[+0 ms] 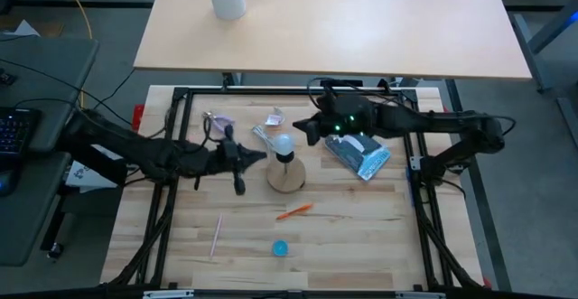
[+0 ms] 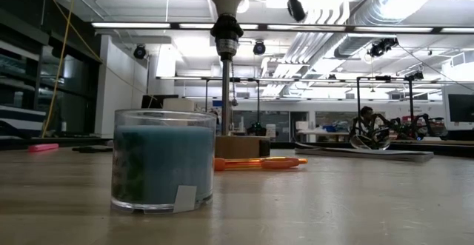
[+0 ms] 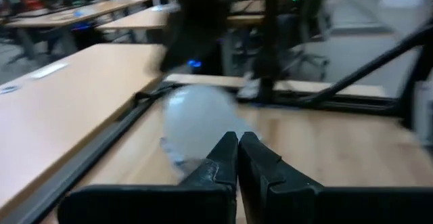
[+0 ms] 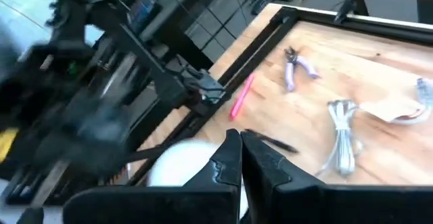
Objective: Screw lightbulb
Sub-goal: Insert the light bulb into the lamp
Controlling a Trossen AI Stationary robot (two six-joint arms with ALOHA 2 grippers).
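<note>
Between both closed grippers, lightbulb (image 1: 284, 143)

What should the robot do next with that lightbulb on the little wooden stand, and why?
Probably open the right gripper and bring it around the lightbulb to turn it. The bulb already sits upright atop the socket on the round wooden base, and both grippers are shut on nothing, the left gripper beside the stand, so neither can twist it yet.
</note>
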